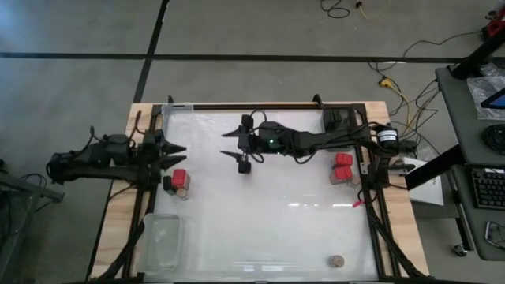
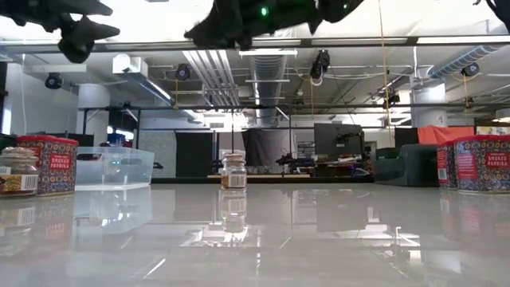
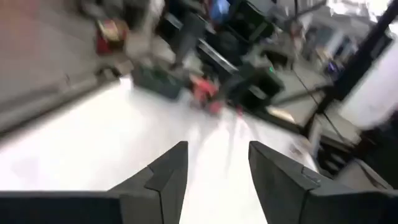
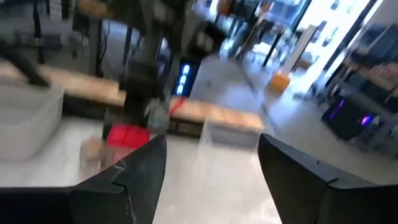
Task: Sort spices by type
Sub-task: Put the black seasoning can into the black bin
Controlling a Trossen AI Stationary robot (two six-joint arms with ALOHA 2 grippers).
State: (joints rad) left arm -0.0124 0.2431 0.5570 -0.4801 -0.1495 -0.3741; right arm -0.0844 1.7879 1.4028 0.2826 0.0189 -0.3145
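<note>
My right gripper [image 1: 226,143] hangs open above the middle of the table, holding nothing. Just toward the near edge of it, a small dark spice container [image 1: 245,166] stands on its base; in the low view it is a small jar [image 2: 233,170]. My left gripper [image 1: 175,152] is open at the table's left edge. Below it a red square-topped spice tin [image 1: 180,177] stands beside a small jar [image 1: 169,184]. Two red tins [image 1: 343,166] stand at the right edge. A round tan-topped jar [image 1: 337,259] stands near the front right.
A clear plastic tray [image 1: 162,238] lies at the near left corner and another [image 1: 177,110] at the far left. Black frame rails [image 1: 371,205] run along the table's sides. Bare white tabletop spreads across the middle and near right.
</note>
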